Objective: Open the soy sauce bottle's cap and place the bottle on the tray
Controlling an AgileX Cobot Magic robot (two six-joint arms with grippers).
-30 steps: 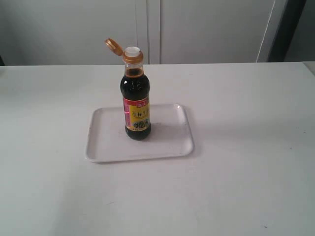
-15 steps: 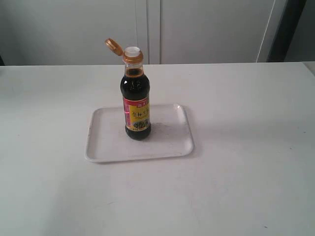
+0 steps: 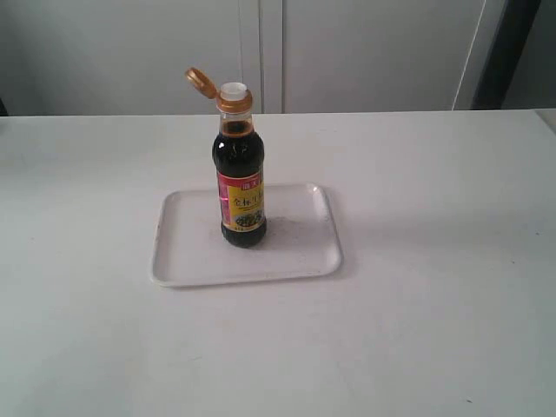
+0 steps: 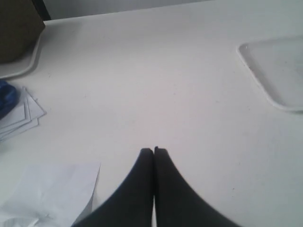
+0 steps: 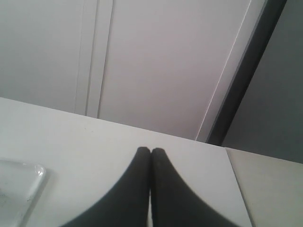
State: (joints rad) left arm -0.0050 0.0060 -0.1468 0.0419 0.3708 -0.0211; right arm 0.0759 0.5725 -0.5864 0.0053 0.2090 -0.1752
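Note:
The soy sauce bottle [image 3: 241,178] stands upright on the white tray [image 3: 187,252] in the middle of the table. Its orange-brown cap [image 3: 201,82] is flipped open to the left, and the white spout [image 3: 233,89] is bare. Neither arm shows in the exterior view. In the left wrist view my left gripper [image 4: 154,150] is shut with nothing in it, above bare table, and a corner of the tray [image 4: 274,75] lies well off from it. My right gripper [image 5: 150,150] is also shut and empty, with a tray corner [image 5: 19,189] off to one side.
Loose white papers [image 4: 47,194] and a blue object [image 4: 7,99] lie on the table near the left gripper, beside a brown item on a white base [image 4: 19,33]. White cabinet doors [image 3: 347,52] stand behind the table. The table's right end [image 5: 265,189] meets a beige surface.

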